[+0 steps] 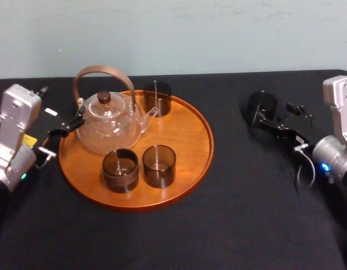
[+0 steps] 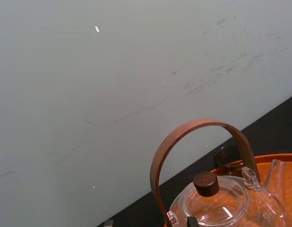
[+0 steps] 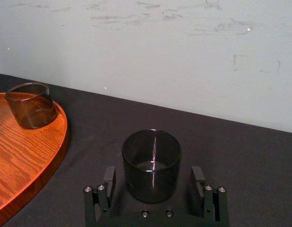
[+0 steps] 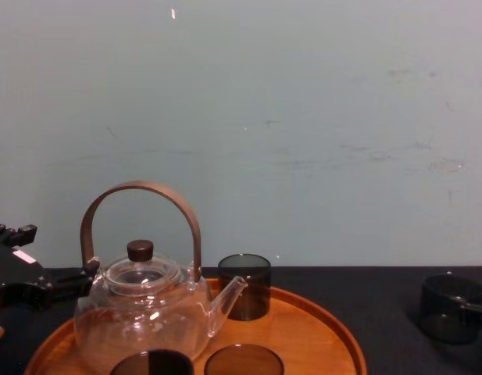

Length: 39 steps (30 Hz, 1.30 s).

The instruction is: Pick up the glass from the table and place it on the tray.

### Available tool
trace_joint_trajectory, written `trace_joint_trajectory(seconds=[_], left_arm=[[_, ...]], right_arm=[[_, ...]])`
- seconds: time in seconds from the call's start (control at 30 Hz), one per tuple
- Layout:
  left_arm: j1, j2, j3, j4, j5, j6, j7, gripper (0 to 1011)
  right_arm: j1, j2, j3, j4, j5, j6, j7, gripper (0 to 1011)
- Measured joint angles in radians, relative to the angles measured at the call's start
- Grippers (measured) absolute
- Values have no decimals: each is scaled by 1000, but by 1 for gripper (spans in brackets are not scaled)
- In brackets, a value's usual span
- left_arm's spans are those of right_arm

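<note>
Item: glass, upright at lower centre of frame, untouched between the wide-open, empty fingers of your right gripper; tray lower left; left gripper idles beside teapot.

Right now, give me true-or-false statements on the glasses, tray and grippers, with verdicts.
The tray holds three glasses. True.
The fourth glass lies on its side. False: it stands upright on the table.
The right gripper is open around that glass. True.
The teapot sits on the bare table. False: it is on the tray.
The left gripper is beside the teapot. True.
</note>
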State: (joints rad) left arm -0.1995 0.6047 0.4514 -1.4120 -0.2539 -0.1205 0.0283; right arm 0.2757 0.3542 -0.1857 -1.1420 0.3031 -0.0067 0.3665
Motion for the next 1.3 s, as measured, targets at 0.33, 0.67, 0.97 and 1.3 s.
trace_joint_trajectory(seconds=[0.33,0.67,0.97,1.3], left_arm=[[0,0,0,0,0,0,0,1010],[0,0,0,0,0,0,0,1009],[0,0,0,0,0,0,0,1010],[0,0,0,0,0,0,0,1009]], right_arm=[[43,-13,-7,55,-6,-18,13,1002],[87,-27,-14,122,-14,-46,28,1002],[128,-44,-25,190,-23,-73,43,1002],[158,-60,-32,229,-32,-92,52,1002]])
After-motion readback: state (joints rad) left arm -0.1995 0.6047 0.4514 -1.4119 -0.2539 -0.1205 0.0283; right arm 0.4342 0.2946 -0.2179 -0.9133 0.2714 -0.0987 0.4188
